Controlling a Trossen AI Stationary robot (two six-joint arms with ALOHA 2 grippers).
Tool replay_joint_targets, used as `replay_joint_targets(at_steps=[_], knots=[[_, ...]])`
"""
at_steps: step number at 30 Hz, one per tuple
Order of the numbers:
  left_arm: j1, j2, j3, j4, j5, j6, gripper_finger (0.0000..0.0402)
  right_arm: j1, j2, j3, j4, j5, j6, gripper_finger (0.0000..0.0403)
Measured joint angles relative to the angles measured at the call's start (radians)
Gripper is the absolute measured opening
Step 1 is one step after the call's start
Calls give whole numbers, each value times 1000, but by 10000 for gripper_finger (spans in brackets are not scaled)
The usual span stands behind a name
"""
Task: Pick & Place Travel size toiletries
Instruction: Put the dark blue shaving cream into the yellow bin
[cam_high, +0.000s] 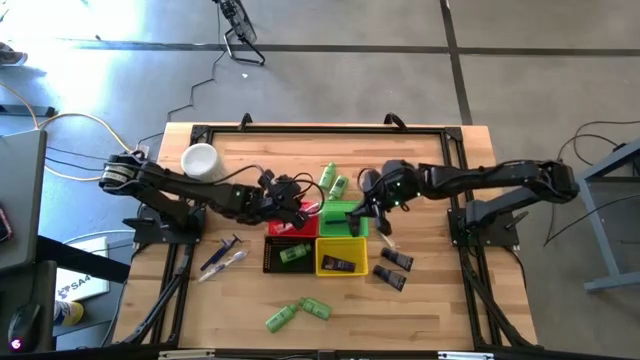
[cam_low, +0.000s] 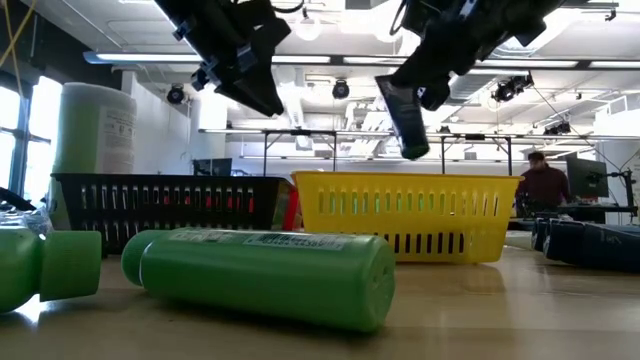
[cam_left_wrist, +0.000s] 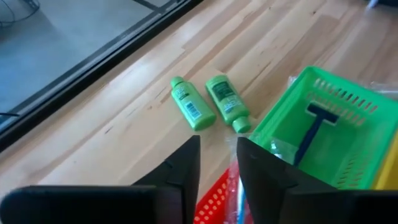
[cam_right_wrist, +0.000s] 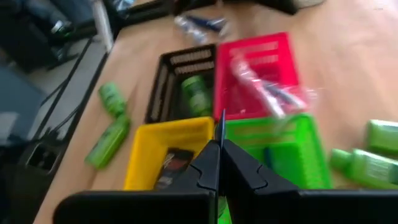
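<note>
Wooden counter (cam_high: 440, 300) carried four baskets at its centre: red (cam_high: 292, 222) at 10 o'clock of the cluster, green (cam_high: 343, 217) at 2, black (cam_high: 288, 255) at 8, yellow (cam_high: 341, 256) at 4. Left tool (cam_high: 298, 212) hung over the red basket, fingers (cam_left_wrist: 180, 168) narrowly apart, nothing seen between them. Right tool (cam_high: 362, 215) was clamped on a dark tube (cam_low: 403, 118) above the green and yellow baskets. Two green bottles (cam_high: 334, 180) lay at 12 o'clock of the cluster, two more (cam_high: 297, 313) at 6, dark tubes (cam_high: 393, 268) at 4, clear sticks (cam_high: 222, 260) at 8.
</note>
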Motion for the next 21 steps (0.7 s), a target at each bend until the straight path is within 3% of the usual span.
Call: replay_joint_targets(at_steps=[7,21], knots=[[-10,0,0,14,-2,5,77,78,46,0,-24,-83,-161,3],[-10,0,0,15,-4,4,71,122,197,0,47,-91,-194,3]])
